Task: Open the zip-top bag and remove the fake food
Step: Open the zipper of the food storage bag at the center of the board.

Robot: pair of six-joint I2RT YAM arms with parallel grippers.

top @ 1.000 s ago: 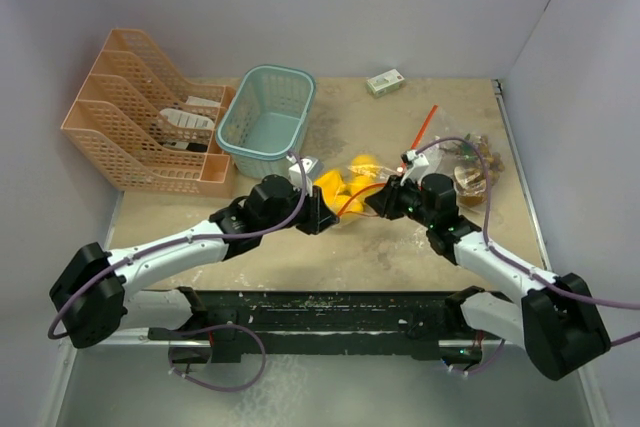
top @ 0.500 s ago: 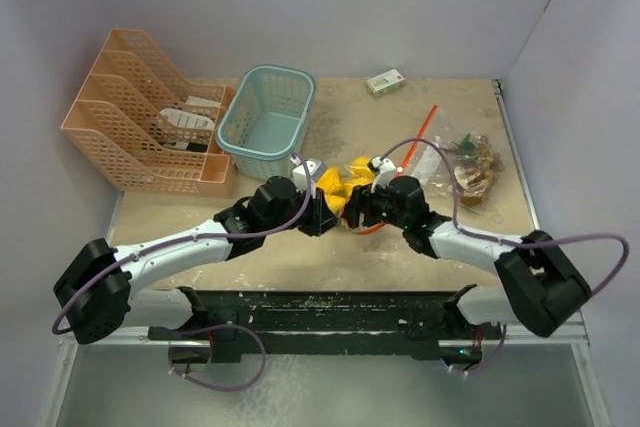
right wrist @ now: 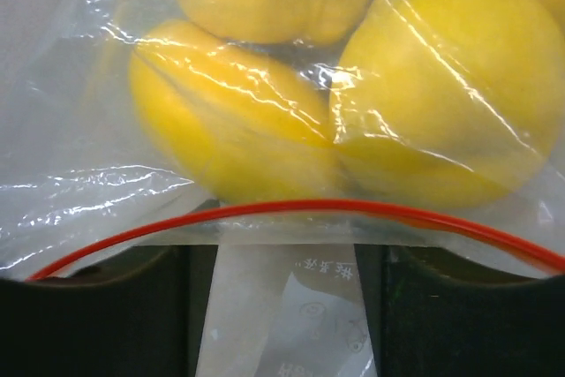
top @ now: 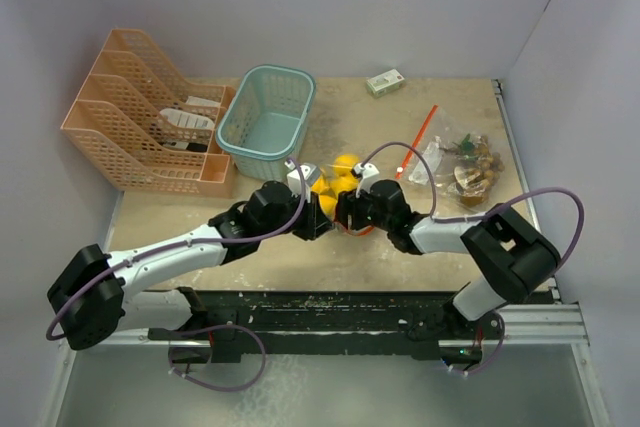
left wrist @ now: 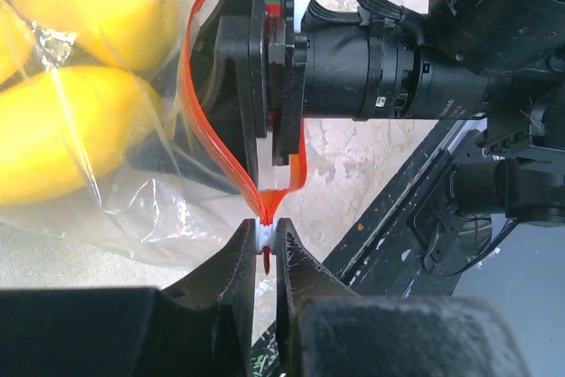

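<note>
Zip-top bag [left wrist: 115,209] mouth partly parted. Left gripper [left wrist: 265,249]: pinched tight on the end of the red seal [left wrist: 196,121]. Right gripper [right wrist: 282,262]: fingers spread, clamping nothing, seemingly inside the seal's loop just ahead of the left. Hold the pinch firm; draw apart slowly, along the seal, without tearing film. Beyond both, yellow fruits [right wrist: 256,121] inside the bag. Cannot tell how far unzipped; right fingertips cut off.
</note>
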